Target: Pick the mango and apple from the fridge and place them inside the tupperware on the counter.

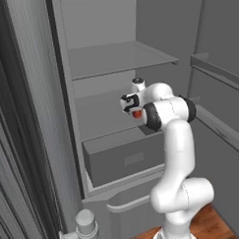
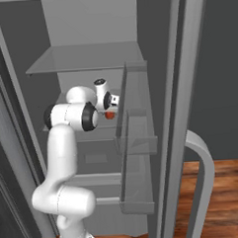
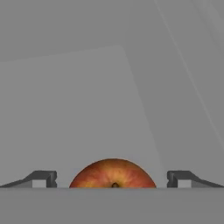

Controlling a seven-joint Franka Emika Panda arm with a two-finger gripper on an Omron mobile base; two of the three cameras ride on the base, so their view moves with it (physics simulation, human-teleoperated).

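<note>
The fridge [image 1: 102,28] stands open with my arm reaching onto its middle shelf. A round red apple [image 3: 113,174] with a stem dimple lies on that shelf, right between my fingertips [image 3: 46,178]. My gripper [image 3: 112,179] is open, one finger on each side of the apple and neither touching it. From the base, the apple [image 1: 136,114] is a small red spot just under the hand [image 1: 129,102], and it shows the same way on the other side, apple [image 2: 110,114] below gripper [image 2: 110,102]. The mango, the tupperware and the counter are out of view.
A flat grey upper shelf [image 1: 119,60] runs above the hand. A boxy grey drawer [image 1: 125,160] sits below it. The open door with its clear shelf bins [image 2: 136,135] stands close on the right, and a curved handle [image 2: 205,161] lies beyond.
</note>
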